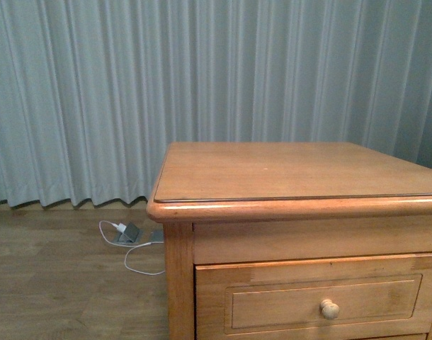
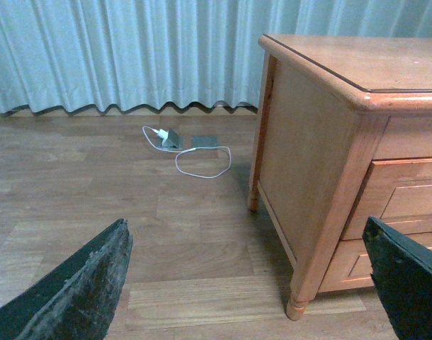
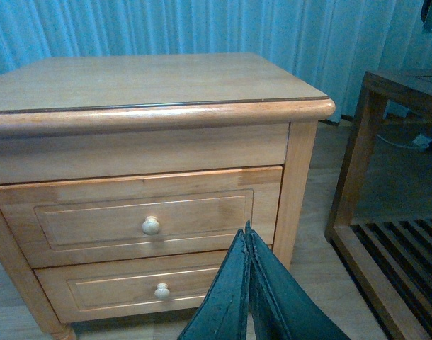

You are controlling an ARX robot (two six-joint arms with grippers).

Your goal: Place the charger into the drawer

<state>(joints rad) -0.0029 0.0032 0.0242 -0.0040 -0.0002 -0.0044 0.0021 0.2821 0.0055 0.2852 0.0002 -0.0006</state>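
Note:
The charger with the black cable is not in view in any frame. The drawer (image 1: 287, 303), the upper one of the honey-brown cabinet (image 1: 294, 170), is closed, its round knob (image 1: 329, 309) facing me. It also shows closed in the right wrist view (image 3: 95, 219), and its edge shows in the left wrist view (image 2: 407, 198). My right gripper (image 3: 247, 230) is shut and empty, in front of the cabinet, below and to the right of the drawer's knob (image 3: 151, 226). My left gripper (image 2: 246, 227) is open and empty, low over the floor beside the cabinet's left side.
A white-cabled charger with a grey device (image 1: 127, 232) lies on the wooden floor by the curtain, left of the cabinet; it also shows in the left wrist view (image 2: 170, 137). The lower drawer (image 3: 110, 294) is closed. A dark slatted wooden stand (image 3: 386, 234) is right of the cabinet.

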